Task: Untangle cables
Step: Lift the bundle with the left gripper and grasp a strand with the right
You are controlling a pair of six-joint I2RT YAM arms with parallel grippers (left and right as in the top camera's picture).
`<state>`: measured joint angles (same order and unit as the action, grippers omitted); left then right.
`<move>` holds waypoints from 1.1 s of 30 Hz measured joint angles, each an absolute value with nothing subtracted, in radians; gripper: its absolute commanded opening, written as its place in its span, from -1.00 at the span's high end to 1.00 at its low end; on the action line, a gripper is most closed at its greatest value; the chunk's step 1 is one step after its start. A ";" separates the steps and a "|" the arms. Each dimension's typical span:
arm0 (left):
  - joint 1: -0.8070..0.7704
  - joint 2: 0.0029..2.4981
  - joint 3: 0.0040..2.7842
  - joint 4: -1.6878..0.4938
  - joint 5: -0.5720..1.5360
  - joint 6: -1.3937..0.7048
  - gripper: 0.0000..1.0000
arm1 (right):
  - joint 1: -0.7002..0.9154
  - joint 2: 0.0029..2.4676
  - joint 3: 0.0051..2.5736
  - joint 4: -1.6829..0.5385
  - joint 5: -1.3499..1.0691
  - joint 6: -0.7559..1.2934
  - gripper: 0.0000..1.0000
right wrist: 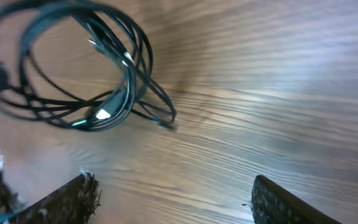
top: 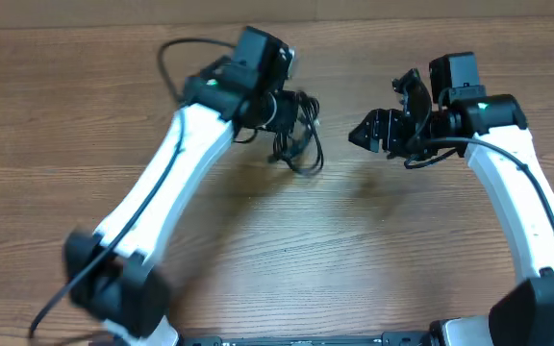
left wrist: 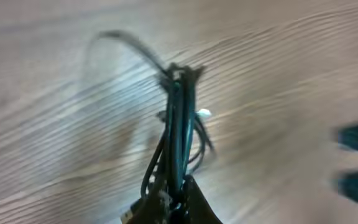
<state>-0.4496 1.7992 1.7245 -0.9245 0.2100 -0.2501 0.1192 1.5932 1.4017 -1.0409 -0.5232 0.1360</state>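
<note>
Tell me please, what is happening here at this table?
The left arm's tool grips a tangled bundle of thin black cables and appears to hold it well above the wooden table. The right arm's tool is open and empty, facing the bundle from the side. The cables are not separated yet.

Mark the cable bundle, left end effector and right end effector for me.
cable bundle (left wrist: 180,124), left wrist view, on the middle of the bunched strands.
left end effector (left wrist: 174,205), left wrist view, where it clamps the bundle's base.
right end effector (right wrist: 174,190), right wrist view, midway between the spread fingertips.
</note>
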 measured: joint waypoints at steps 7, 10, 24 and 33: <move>-0.450 1.715 1.727 -0.965 0.262 -0.227 0.92 | 0.216 1.589 1.406 -0.979 -0.578 0.112 -0.58; -0.436 1.715 1.727 -0.967 0.281 -0.228 0.92 | 0.265 1.589 1.406 -0.950 -0.527 0.108 -0.57; -0.241 1.715 1.727 -1.029 0.562 -0.220 0.92 | 0.323 1.718 1.405 -0.832 -0.471 0.085 -0.56; -0.172 1.715 1.727 -1.033 0.724 -0.202 0.92 | 0.363 1.816 1.404 -0.771 -0.603 0.001 -0.55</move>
